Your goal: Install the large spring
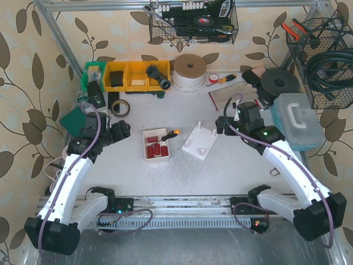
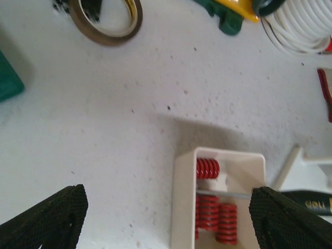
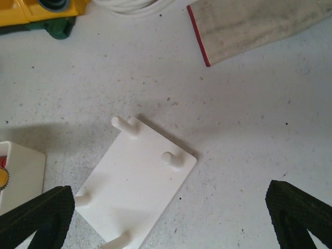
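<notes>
Open and empty, the left gripper (image 1: pixel 120 131) is aimed at the spring tray (image 2: pixel 182 207), the right gripper (image 1: pixel 222 125) at the pegged plate (image 3: pixel 137 192), seemingly readied for fetching and steadying.

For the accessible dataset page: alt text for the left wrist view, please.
A white tray of red springs sits on a speckled white table, just ahead of the open left gripper, whose black fingertips frame the lower corners. A roll of brown tape lies at top left.
</notes>
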